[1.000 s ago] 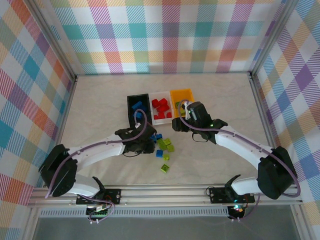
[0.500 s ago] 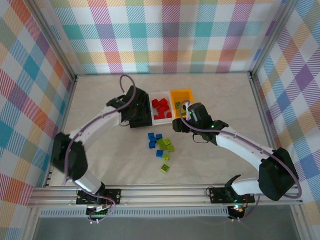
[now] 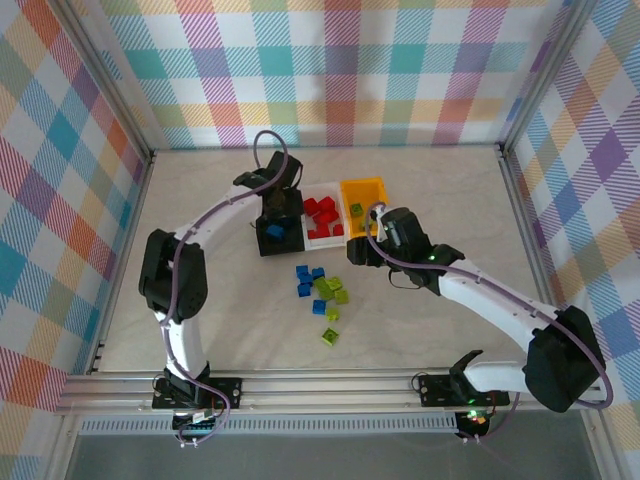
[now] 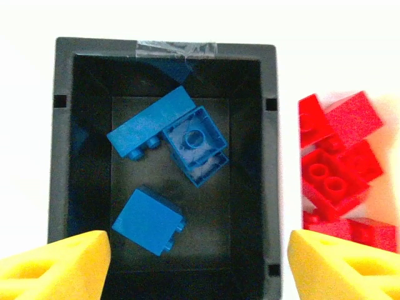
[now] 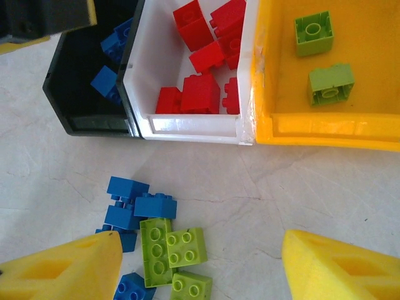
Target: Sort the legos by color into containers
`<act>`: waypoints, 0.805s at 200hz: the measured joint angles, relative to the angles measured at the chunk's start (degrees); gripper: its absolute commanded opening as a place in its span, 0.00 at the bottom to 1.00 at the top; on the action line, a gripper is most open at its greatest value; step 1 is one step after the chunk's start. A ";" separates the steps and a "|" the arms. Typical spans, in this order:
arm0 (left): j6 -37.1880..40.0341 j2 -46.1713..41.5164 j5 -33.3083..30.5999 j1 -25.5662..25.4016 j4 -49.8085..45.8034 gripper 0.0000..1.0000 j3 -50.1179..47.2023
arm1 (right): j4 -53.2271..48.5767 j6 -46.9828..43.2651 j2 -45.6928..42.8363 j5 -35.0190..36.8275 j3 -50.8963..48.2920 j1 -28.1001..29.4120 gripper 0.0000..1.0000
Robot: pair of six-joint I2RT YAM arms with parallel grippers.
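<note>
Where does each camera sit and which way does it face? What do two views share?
Top external: above and behind the bases, facing down on the table; both arms show, the left arm over the black bin.
Left wrist: on that wrist, straight down into the black bin; own jaws open at bottom corners.
Right wrist: down at bin fronts and loose legos; own jaws likewise.
Shared: both wrist views show the red legos.

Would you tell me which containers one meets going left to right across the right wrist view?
Black bin with blue legos, white bin with red legos, orange-yellow bin with lime green legos.
</note>
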 measured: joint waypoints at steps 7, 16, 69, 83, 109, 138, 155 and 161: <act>-0.04 -2.38 0.35 -0.46 0.20 0.78 -1.55 | 0.04 0.00 -0.04 0.00 -0.04 0.00 0.69; -0.24 -6.19 1.07 -1.57 0.35 0.78 -4.15 | 0.09 0.00 -0.04 0.00 -0.20 0.00 0.69; -3.48 -21.81 6.34 -13.07 4.52 0.75 -23.12 | 0.83 0.00 0.04 0.00 -1.95 0.00 0.69; -4.66 -21.20 7.45 -15.69 5.35 0.72 -27.45 | 1.03 0.00 0.09 -0.02 -2.21 0.00 0.69; -6.93 -18.43 8.07 -18.73 6.34 0.66 -32.13 | 1.40 0.00 0.09 -0.02 -2.23 0.00 0.69; -8.46 -15.74 7.72 -19.04 7.56 0.60 -33.62 | 1.42 0.00 0.07 -0.02 -2.25 0.00 0.69; -8.70 -14.12 7.26 -19.04 8.33 0.58 -33.62 | 1.40 0.00 0.00 -0.02 -2.25 0.00 0.69; -8.79 -13.60 7.06 -19.04 8.57 0.56 -33.62 | 1.42 0.00 -0.04 -0.02 -2.25 0.00 0.69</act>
